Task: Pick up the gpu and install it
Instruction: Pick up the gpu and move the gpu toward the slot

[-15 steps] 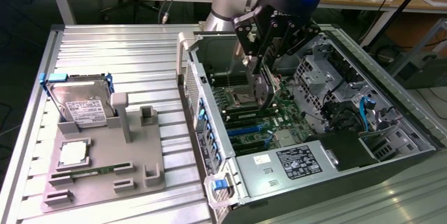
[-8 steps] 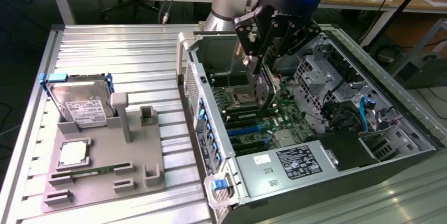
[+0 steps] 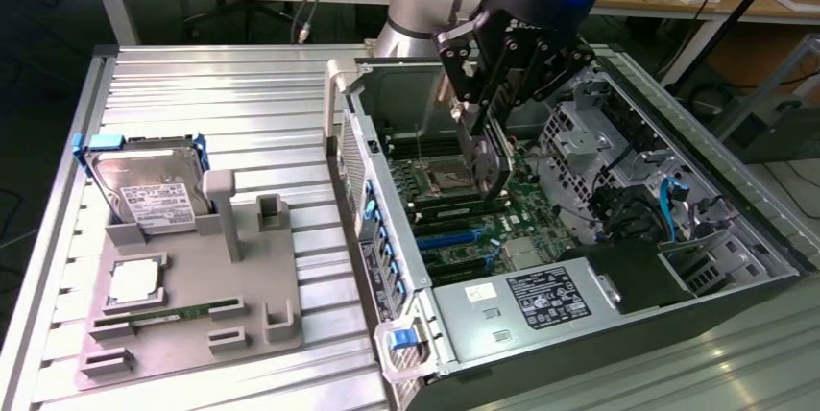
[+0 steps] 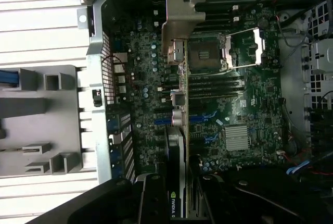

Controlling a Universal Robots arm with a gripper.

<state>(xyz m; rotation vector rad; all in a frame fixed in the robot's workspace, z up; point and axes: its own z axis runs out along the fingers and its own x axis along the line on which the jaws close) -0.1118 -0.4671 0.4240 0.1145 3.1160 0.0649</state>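
With the open case (image 3: 756,238) on its side under the claw (image 3: 491,137), the motherboard (image 4: 151,67) sits straight below the claw. It's clamped narrow on the gpu (image 3: 490,181). The card's long axis runs out from the fingers level above the board, with the metal bracket (image 4: 179,15) at the far end. Blue slots (image 4: 203,120) lie beyond the card. Gpu looks clear of them, not seated.

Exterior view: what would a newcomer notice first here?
The black end effector gripping the gpu edge-down, hanging inside the open computer case over the green motherboard. Next, on the exterior view's left, the grey fixture carrying the silver hard drive.
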